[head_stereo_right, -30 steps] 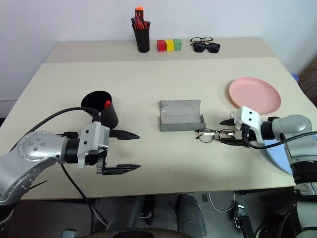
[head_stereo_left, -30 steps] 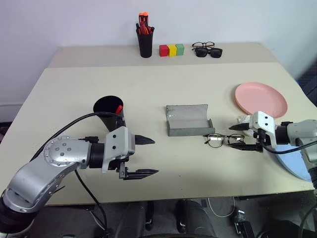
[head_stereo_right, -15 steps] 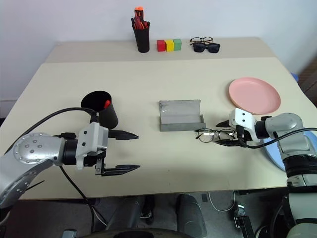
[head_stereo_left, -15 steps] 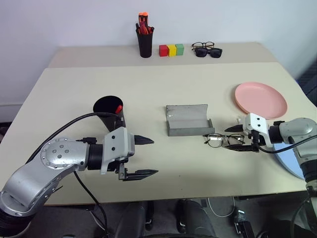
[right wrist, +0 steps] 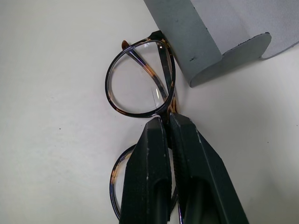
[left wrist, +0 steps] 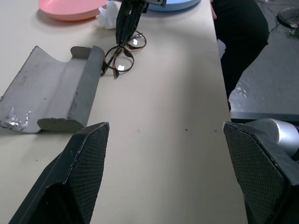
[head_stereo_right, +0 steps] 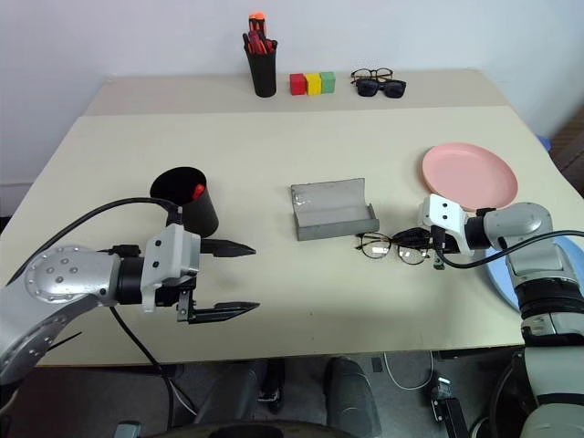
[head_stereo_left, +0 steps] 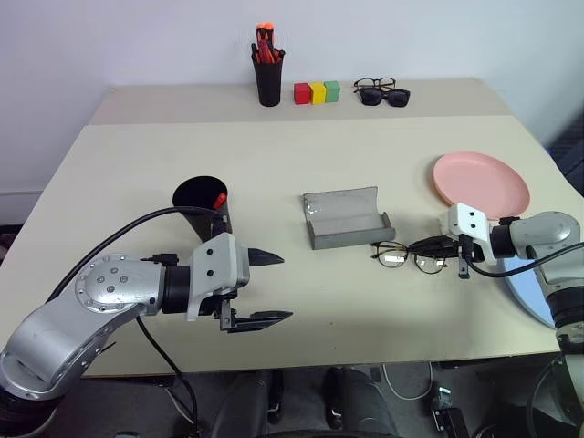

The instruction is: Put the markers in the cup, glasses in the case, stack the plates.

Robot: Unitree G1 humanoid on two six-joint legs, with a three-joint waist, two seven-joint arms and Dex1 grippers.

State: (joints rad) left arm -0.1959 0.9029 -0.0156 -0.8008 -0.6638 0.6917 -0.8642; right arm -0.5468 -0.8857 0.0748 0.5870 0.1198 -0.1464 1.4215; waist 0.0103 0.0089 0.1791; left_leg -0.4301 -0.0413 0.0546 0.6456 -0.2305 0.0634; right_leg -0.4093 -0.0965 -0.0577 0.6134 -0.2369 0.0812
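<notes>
The tortoiseshell-rimmed glasses (head_stereo_left: 401, 257) lie on the table, with one lens touching the near right corner of the open grey case (head_stereo_left: 345, 219). My right gripper (right wrist: 167, 122) is shut on the glasses at the bridge between the round lenses. The wide black cup (head_stereo_left: 201, 203) stands to the left with a red-capped marker (head_stereo_left: 218, 199) inside it. Just in front of the cup, my left gripper (head_stereo_left: 286, 286) hangs open and holds nothing. The pink plate (head_stereo_left: 481, 182) sits at the right. The blue plate (head_stereo_left: 534, 294) lies partly under my right arm.
At the back stand a black pen holder (head_stereo_left: 267, 75) with orange-red pens, three coloured blocks (head_stereo_left: 316, 92) and two other pairs of glasses (head_stereo_left: 381, 91). A crumpled white scrap (left wrist: 108, 9) lies by the pink plate. The table's front edge runs close below both arms.
My right gripper has shut on the glasses' bridge. The glasses slid a little to the left against the case, which turned slightly. The left arm has stayed still.
</notes>
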